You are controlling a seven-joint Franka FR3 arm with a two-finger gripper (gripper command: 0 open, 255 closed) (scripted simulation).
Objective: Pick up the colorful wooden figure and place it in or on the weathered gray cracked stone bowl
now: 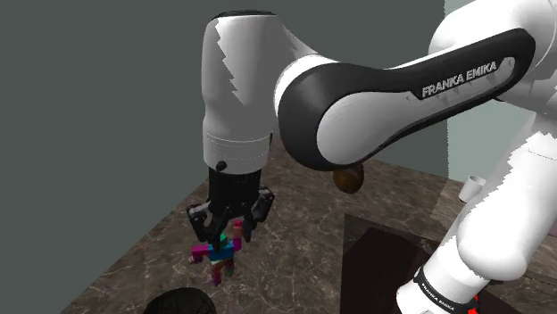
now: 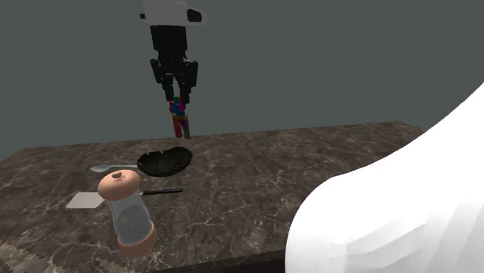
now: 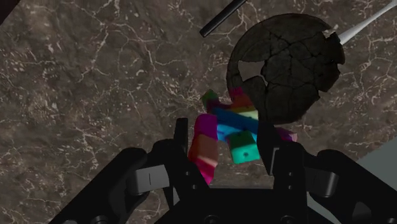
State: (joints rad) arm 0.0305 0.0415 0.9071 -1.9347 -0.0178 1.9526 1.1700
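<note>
The figure [image 1: 218, 255] is a small doll of bright blocks in pink, blue, green and red. My gripper [image 1: 225, 230] is shut on its upper part and holds it in the air, its legs hanging down. In the second exterior view the figure [image 2: 181, 120] hangs well above the counter, a little behind the dark cracked bowl [image 2: 165, 160]. Seen from the wrist, the figure [image 3: 222, 137] sits clasped between both fingers [image 3: 181, 149], and the bowl [image 3: 286, 67] lies below, beyond the figure. The bowl's dark rim [image 1: 183, 301] also shows at the shoulder view's lower edge.
On the dark marble counter [image 2: 256, 178] lie a clear shaker with a peach cap [image 2: 128, 209], a flat spatula with a black handle [image 2: 116, 197] and a pale spoon [image 2: 108, 167] by the bowl. A brown rounded object [image 1: 348, 181] sits behind my arm.
</note>
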